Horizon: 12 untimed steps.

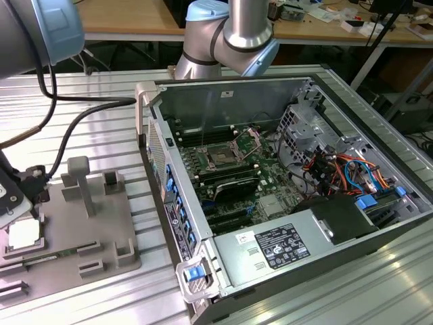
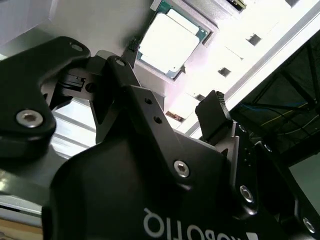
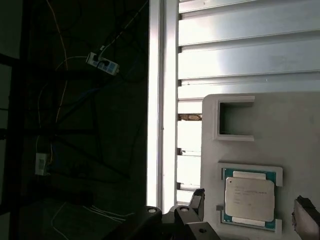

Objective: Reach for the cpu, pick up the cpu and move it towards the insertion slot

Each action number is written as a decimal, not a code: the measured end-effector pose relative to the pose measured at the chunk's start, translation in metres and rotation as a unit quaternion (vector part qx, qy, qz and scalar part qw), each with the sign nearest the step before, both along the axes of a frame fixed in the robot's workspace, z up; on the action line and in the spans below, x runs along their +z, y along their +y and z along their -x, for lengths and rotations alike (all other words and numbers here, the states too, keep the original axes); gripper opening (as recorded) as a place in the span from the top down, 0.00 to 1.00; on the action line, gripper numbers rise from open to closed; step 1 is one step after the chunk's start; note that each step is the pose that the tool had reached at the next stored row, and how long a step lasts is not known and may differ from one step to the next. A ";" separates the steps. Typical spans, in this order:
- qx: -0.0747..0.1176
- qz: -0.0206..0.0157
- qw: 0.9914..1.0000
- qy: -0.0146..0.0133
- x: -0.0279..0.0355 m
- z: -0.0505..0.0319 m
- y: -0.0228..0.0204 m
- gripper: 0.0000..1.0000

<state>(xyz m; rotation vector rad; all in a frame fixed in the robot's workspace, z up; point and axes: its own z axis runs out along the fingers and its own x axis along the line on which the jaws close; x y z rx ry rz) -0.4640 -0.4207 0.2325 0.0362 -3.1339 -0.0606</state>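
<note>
Landmark: open computer case (image 1: 223,91), lying on its side on the ribbed metal counter (image 1: 101,132).
Cpu: outside the case, off its exterior view's left side, seated flat in a square nest of the grey tray (image 1: 101,233); silvery top up, cpu (image 1: 24,234) not lifted.
Claw: well away from the case, over the tray's cpu nest; claw (image 2: 172,77) spread wide and holding nothing.
Fingers: in the first wrist view one black tip on either side of the chip, wider apart than the chip; no contact to be seen, fingers (image 2: 215,115) looking clear of the nest.
Insertion slot: inside the case, on the green board near its back wall; insertion slot (image 1: 220,156) with a dark centre, bare.
Retention frame: just beside the slot, swung up and open (image 1: 247,139), so the socket appears ready to receive.
Arm: base joints behind the case (image 1: 247,27), the rest reaching round to the tray side.
Done, by the look of it: the reach, with the claw lined up over the chip.
Not yet done: the closing on the chip, the lift out of the nest, the whole carry across to the case.
Progress: early, roughly the end of the first of three steps.
</note>
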 end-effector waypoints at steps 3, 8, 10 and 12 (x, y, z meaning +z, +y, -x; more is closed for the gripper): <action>-0.002 0.000 1.000 0.000 -0.0071 0.0000 0.0000 0.26; -0.009 0.000 1.000 0.000 -0.0217 -0.0004 0.0000 0.26; -0.015 0.000 1.000 0.000 -0.0254 -0.0014 0.0000 0.26; -0.018 0.000 1.000 0.000 -0.0285 -0.0017 0.0000 0.26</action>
